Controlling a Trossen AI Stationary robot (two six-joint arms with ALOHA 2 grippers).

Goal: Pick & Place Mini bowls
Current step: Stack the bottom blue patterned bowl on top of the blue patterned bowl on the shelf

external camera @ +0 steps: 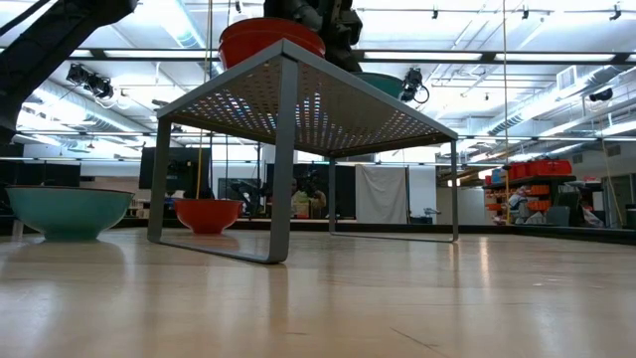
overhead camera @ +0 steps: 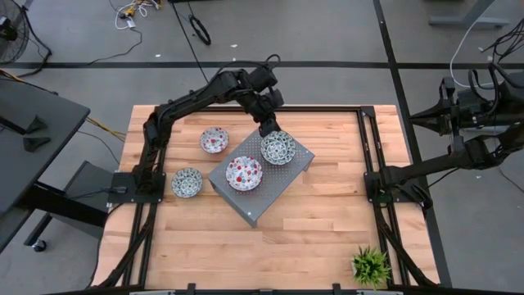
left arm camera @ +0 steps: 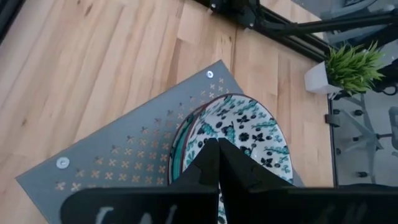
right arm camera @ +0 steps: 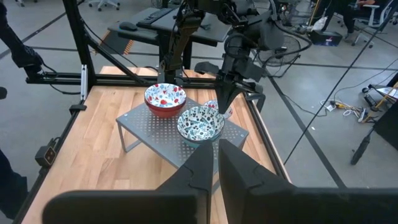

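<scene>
Four mini bowls are seen in the high view. A teal bowl (overhead camera: 277, 147) and a red bowl (overhead camera: 244, 173) sit on the grey perforated riser (overhead camera: 282, 182) at frame centre, close together; whether their rims touch cannot be told. A second red bowl (overhead camera: 214, 140) and a second teal bowl (overhead camera: 187, 182) rest on the bare wooden table (overhead camera: 327, 238), left of the riser and apart from each other.

Left gripper (overhead camera: 268, 128) is placed at the upper rim of the teal bowl on the riser. In the left wrist view the fingers are seen pressed narrow together at the rim of that bowl (left arm camera: 239, 140); whether the rim is pinched between them or already released cannot be told. The bowl looks fully seated on the riser.

Step judged: placement of the teal bowl on the riser, at or just around release.

Next move, as a judgement: rim to be freed if it is held, then the gripper lifted straight up, so the bowl is not dragged into the red one beside it. After that, one of the two table bowls at frame left is to be approached.

Right gripper (right arm camera: 217, 163) is parked off the table at the right edge of the high view, fingers nearly together, nothing held.
</scene>
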